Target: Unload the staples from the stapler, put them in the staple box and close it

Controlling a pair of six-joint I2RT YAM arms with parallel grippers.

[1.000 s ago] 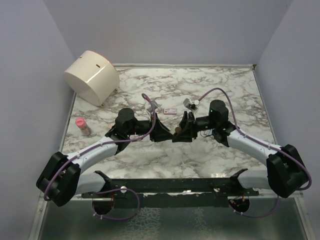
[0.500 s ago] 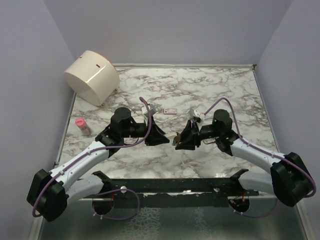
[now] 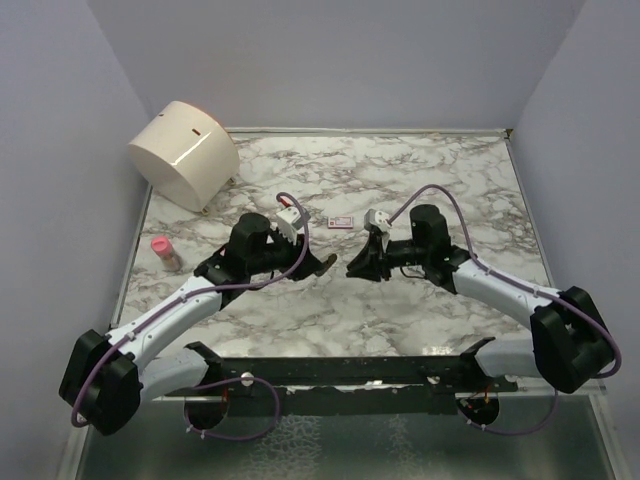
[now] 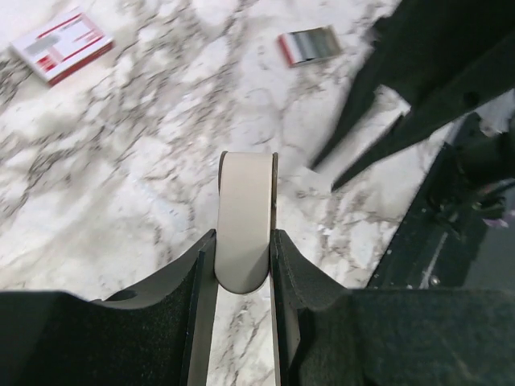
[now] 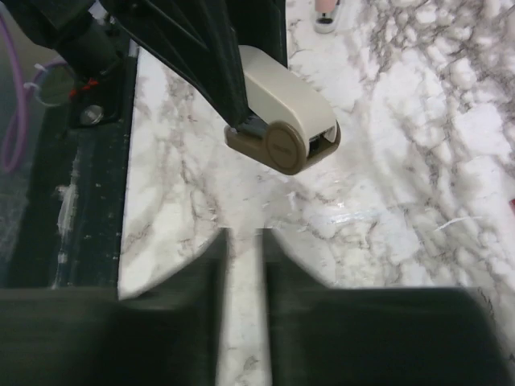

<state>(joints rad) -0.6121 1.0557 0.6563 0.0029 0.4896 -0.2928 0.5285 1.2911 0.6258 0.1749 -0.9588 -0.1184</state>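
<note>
Off the stapler (image 5: 286, 108) now, right gripper (image 5: 241, 237).

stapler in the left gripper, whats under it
Bare marble table shows below the stapler, clamped in the left gripper. Its own underside and whatever sits inside it are hidden.

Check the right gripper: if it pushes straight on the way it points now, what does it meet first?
Most likely the stapler, its hinged end, which the left gripper holds just ahead of the right gripper. Height is unclear from these views, so it could pass beneath.
</note>
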